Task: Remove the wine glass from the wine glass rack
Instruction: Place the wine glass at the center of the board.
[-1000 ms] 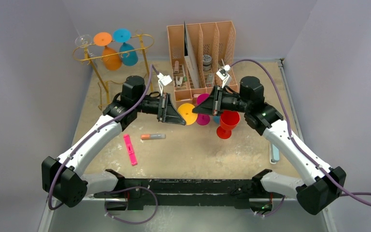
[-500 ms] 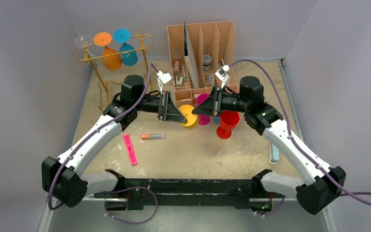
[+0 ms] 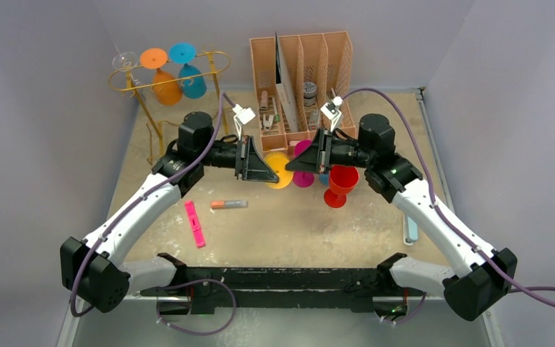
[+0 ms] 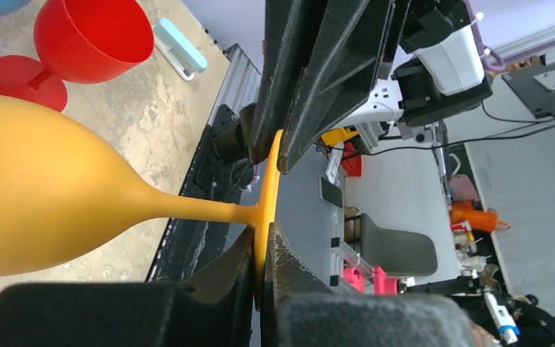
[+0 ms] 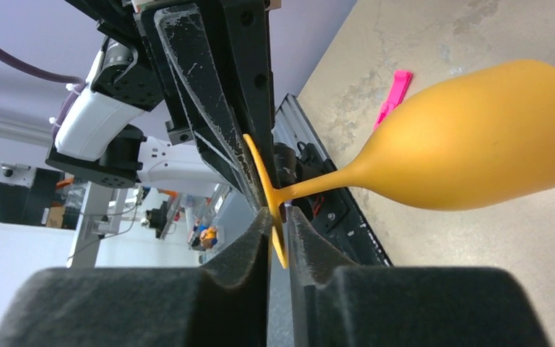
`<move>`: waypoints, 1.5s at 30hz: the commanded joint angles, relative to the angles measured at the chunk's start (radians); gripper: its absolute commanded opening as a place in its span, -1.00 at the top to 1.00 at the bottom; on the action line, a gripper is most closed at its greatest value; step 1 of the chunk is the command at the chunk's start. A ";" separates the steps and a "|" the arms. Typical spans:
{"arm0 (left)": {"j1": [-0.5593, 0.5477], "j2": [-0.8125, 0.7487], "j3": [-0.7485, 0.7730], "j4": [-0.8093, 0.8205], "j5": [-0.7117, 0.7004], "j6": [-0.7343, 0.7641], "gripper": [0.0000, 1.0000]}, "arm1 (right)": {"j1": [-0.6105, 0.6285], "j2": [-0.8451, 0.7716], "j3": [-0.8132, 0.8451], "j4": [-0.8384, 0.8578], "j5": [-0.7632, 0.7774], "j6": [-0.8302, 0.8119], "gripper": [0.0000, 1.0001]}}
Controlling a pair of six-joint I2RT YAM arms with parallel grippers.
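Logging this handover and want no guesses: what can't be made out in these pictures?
Top external: where the left gripper pinches the yellow glass, hidden under its own body.
Left wrist: the glass's rim, cut off by the left edge.
Top external: the magenta glass, mostly behind the right gripper.
Top external: the clear glass on the rack, too faint.

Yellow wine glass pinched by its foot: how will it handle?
Opaque and matte, so the yellow wine glass is probably light, stiff plastic, not brittle. The left tool pinches only its thin foot, bowl hanging straight down; it may pivot or slip.
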 commanded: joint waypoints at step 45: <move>-0.012 -0.015 0.081 -0.152 0.022 0.132 1.00 | 0.013 -0.023 0.003 0.076 -0.074 0.002 1.00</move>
